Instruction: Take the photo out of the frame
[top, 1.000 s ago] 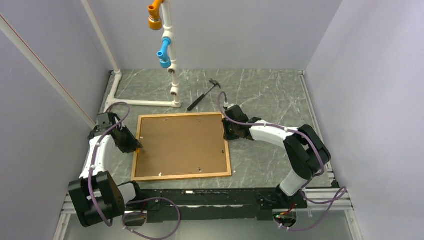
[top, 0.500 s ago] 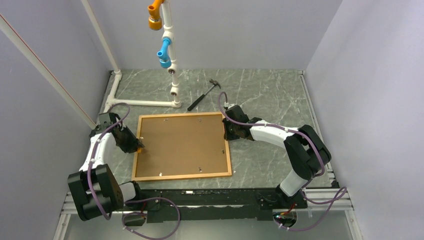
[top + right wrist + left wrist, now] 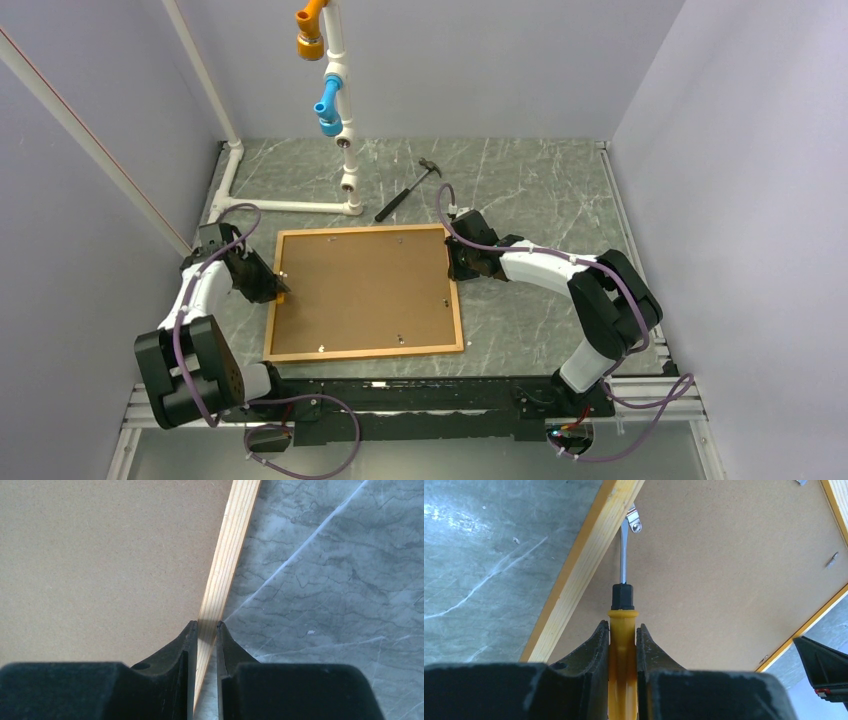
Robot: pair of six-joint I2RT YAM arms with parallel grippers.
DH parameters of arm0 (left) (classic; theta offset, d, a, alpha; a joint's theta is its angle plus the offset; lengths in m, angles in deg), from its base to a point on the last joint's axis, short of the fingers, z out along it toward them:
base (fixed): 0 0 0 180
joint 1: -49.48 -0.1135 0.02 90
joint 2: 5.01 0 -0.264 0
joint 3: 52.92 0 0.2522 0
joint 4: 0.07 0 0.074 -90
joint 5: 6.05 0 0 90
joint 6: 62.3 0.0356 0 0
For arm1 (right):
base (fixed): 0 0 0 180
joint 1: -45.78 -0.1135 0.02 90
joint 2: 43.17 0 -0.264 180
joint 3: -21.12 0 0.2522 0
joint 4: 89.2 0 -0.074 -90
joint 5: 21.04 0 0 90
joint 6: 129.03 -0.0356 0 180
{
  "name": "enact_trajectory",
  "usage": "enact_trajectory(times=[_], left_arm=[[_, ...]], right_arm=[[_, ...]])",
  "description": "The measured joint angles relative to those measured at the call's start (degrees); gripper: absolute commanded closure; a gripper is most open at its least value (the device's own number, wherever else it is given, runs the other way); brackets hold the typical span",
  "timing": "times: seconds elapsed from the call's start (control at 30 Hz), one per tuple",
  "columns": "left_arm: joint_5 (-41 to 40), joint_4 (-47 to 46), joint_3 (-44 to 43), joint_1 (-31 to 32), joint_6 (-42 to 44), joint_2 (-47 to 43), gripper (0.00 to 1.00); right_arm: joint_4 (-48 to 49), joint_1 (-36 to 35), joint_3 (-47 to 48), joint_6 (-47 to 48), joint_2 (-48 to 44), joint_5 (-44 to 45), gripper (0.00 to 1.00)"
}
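The left claw (image 3: 622, 632) is clamped on a yellow-handled screwdriver (image 3: 623, 597) whose blade reaches a metal tab (image 3: 634, 521) by the left rail of the frame (image 3: 584, 565), while the right claw (image 3: 205, 628) pinches the opposite rail, and the photo (image 3: 365, 290) lies board-side up inside the frame, flat on the desk (image 3: 540, 190).

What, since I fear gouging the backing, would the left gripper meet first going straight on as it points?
Probably the metal clip: the screwdriver in the left gripper has its tip at it, beside the frame's inner edge.
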Motion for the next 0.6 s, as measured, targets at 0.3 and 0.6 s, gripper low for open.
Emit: enact_trajectory(times=[0.3,0.6], left_arm=[[1.9,-1.9,-0.1,0.0,0.5,2.6,1.0],[4.8,-4.2,-0.2,-0.2,0.9,4.1,1.0]], right_arm=[[0.1,0.0,0.0,0.3,0.0,-0.2,1.0],[0.2,0.0,0.0,0.4,0.0,-0.2,1.0]])
